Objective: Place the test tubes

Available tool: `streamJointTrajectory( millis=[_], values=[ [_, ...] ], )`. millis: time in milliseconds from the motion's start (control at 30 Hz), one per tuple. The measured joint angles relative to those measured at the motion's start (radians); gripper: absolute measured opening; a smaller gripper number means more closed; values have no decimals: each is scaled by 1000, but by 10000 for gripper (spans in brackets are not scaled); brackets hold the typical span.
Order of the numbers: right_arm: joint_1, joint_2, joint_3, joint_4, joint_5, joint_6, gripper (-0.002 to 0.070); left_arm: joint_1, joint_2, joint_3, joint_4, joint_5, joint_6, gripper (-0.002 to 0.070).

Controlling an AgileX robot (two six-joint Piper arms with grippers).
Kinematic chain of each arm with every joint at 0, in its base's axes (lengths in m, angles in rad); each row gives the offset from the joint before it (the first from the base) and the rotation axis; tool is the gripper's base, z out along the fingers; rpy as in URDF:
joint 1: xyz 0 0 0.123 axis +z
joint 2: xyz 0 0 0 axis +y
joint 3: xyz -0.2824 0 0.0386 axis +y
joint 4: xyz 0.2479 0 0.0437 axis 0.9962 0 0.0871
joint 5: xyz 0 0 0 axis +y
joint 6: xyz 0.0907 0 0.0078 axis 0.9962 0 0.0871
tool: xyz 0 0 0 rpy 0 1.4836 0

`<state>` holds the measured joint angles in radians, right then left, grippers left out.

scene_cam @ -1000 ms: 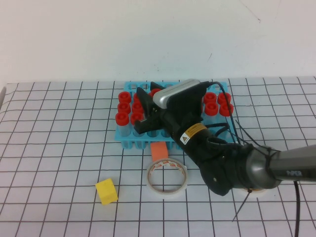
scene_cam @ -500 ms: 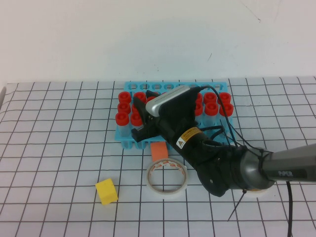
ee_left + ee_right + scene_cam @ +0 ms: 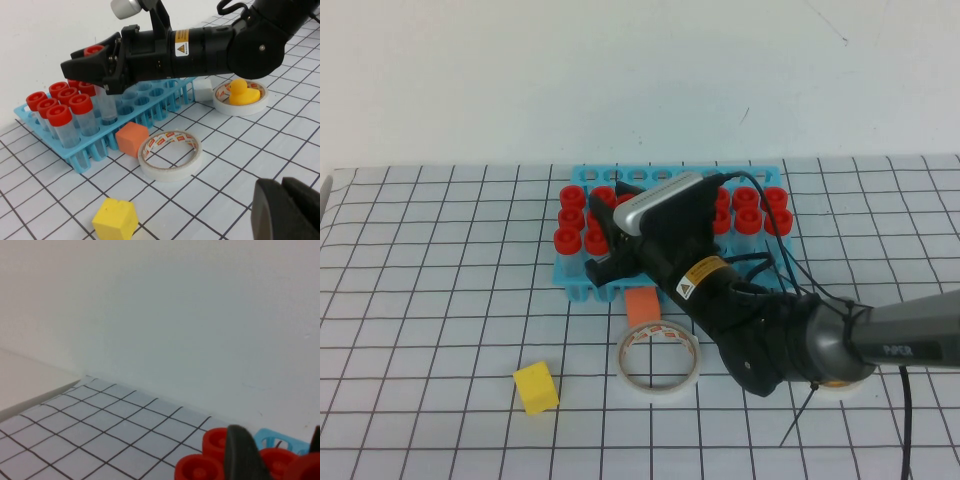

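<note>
A blue rack stands at the back of the table, with red-capped test tubes in its left end and more tubes in its right end. My right gripper reaches over the rack's front left part. In the left wrist view this right gripper is shut on a red-capped test tube, upright, its lower end in a hole of the rack. My left gripper hovers low over the table's near side, shut and holding nothing. It does not show in the high view.
An orange cube lies against the rack's front, with a tape roll just in front of it. A yellow cube sits nearer, to the left. A yellow duck rests on a second tape roll beside a white block.
My right gripper has come down and a little left with the tube onto the rack. Over the last half second it has stayed still.
</note>
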<state>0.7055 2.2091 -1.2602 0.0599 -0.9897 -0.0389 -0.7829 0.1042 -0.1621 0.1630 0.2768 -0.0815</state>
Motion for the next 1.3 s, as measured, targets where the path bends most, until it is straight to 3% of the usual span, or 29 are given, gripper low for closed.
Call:
streamJointTrajectory(
  millis=[567,1300],
  values=[
    [-2,0,-39,0,82,-90,263,0,0,0,0,2,-2,-2],
    [-2,51,-58,29,48,-44,262,0,0,0,0,2,-2,-1]
  ],
)
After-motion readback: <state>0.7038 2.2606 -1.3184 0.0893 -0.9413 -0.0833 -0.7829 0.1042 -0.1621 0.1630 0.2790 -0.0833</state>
